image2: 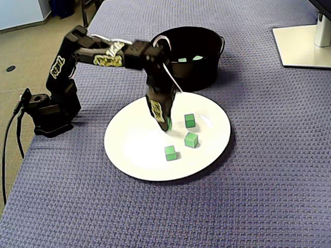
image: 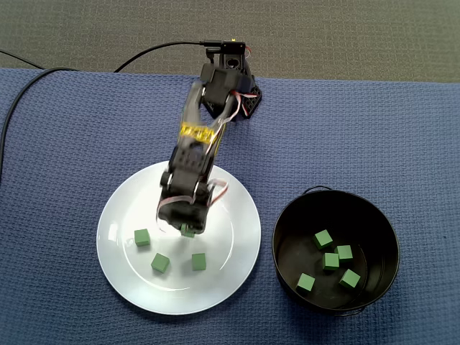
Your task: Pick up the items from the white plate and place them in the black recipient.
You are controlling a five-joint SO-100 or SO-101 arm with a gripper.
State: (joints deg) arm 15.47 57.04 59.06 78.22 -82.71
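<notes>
A white plate (image: 230,241) (image2: 134,147) lies on the blue cloth. Three loose green cubes sit on it (image: 142,237) (image: 160,263) (image: 199,261), seen in the other fixed view as cubes (image2: 190,120) (image2: 191,139) (image2: 170,153). My gripper (image: 187,228) (image2: 165,123) points down over the plate's middle, shut on a fourth green cube (image: 189,231) (image2: 169,123) at or just above the plate surface. The black bowl (image: 287,215) (image2: 201,72) stands beside the plate and holds several green cubes (image: 330,261).
The arm's base (image: 233,86) (image2: 49,111) sits at the cloth's edge, with a black cable (image: 21,93) running off it. A white monitor stand (image2: 302,46) occupies one corner of the table beyond the bowl.
</notes>
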